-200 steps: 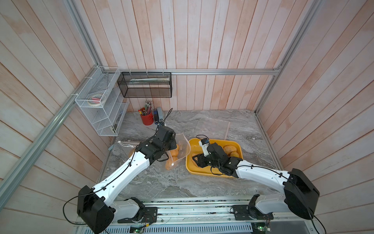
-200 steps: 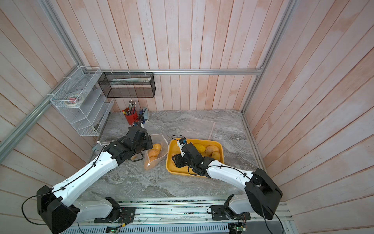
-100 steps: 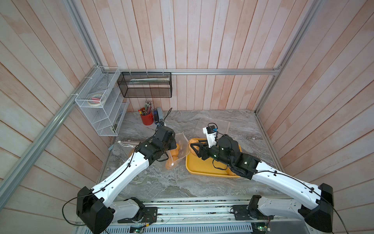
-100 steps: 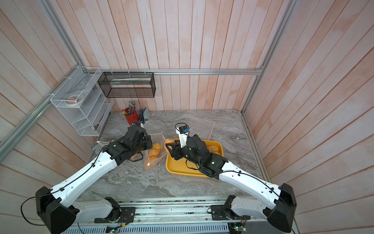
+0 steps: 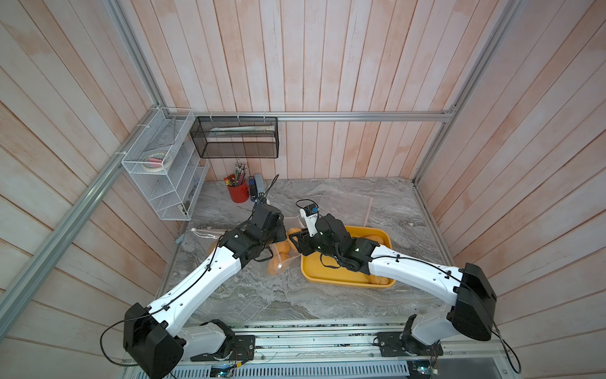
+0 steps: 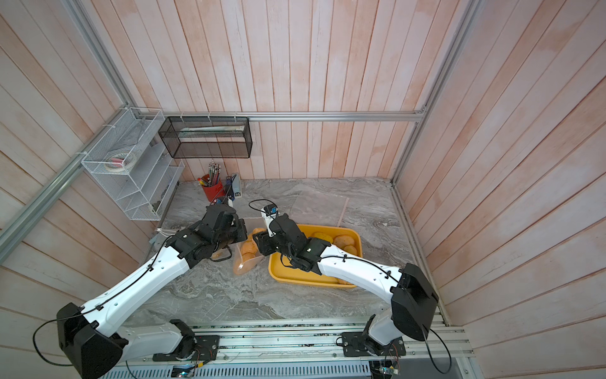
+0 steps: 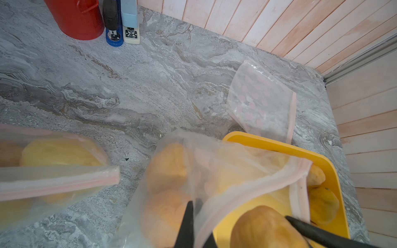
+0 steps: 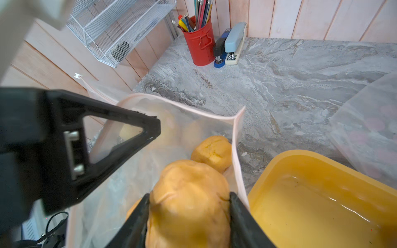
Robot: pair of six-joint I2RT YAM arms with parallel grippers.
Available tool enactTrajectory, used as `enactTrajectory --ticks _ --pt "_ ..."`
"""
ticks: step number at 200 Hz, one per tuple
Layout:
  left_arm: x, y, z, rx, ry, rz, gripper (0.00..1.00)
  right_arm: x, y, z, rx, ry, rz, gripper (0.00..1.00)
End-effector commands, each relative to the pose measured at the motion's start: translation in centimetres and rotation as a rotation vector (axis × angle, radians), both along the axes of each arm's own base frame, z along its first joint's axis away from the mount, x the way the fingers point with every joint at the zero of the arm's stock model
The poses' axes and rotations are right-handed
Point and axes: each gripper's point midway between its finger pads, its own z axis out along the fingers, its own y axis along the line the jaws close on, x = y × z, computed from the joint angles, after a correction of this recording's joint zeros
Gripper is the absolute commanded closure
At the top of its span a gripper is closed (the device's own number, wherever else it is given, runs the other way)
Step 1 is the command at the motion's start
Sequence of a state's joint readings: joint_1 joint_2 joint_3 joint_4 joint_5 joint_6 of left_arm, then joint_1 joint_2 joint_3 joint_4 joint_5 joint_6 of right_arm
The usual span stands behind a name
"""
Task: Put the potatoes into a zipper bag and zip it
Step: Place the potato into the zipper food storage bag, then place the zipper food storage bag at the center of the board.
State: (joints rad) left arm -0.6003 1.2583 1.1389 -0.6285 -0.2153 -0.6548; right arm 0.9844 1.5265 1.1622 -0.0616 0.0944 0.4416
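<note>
both top views: high over the front rail, looking down & fwd across the whole table (image 5: 249,295) to the back wall, near-identical. left wrist cam: v close over the zipper bag (image 7: 214,171), facing back-right corner. right wrist cam: v close behind a potato (image 8: 189,204), facing back-left corner. wrist views share zipper bag, yellow tray (image 8: 322,171), red cup (image 7: 75,17).
</note>
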Motion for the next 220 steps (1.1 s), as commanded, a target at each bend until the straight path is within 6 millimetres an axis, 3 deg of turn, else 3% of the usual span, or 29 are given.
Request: enactTrajectory --ticks 1,30,107,148,172,198,220 --pt "0.2 -0.1 1.6 -0.031 -0.047 -0.010 1.00 1.4 0.1 0.7 -0.008 -0.027 -0.035 0.77" --pt "0.2 -0.1 1.6 -0.032 -0.050 -0.013 1.00 1.9 0.1 0.5 -0.012 -0.033 -0.040 0.51" --pt "0.2 -0.3 1.4 -0.034 -0.042 -0.019 1.00 0.4 -2.4 3.4 0.040 -0.079 -0.047 0.22" --pt "0.3 -0.3 1.2 -0.029 -0.036 -0.013 1.00 -0.5 -5.6 3.7 0.054 -0.102 -0.115 0.21" --pt "0.3 -0.2 1.3 -0.029 -0.038 -0.014 1.00 -0.9 -6.9 2.2 0.067 -0.074 -0.135 0.25" --pt "0.2 -0.3 1.4 -0.034 -0.043 -0.018 1.00 -1.1 -5.6 -0.1 0.073 -0.024 -0.090 0.30" --pt "0.3 -0.3 1.4 -0.032 -0.044 -0.016 1.00 -0.4 -4.1 -2.4 0.038 0.022 -0.070 0.40"
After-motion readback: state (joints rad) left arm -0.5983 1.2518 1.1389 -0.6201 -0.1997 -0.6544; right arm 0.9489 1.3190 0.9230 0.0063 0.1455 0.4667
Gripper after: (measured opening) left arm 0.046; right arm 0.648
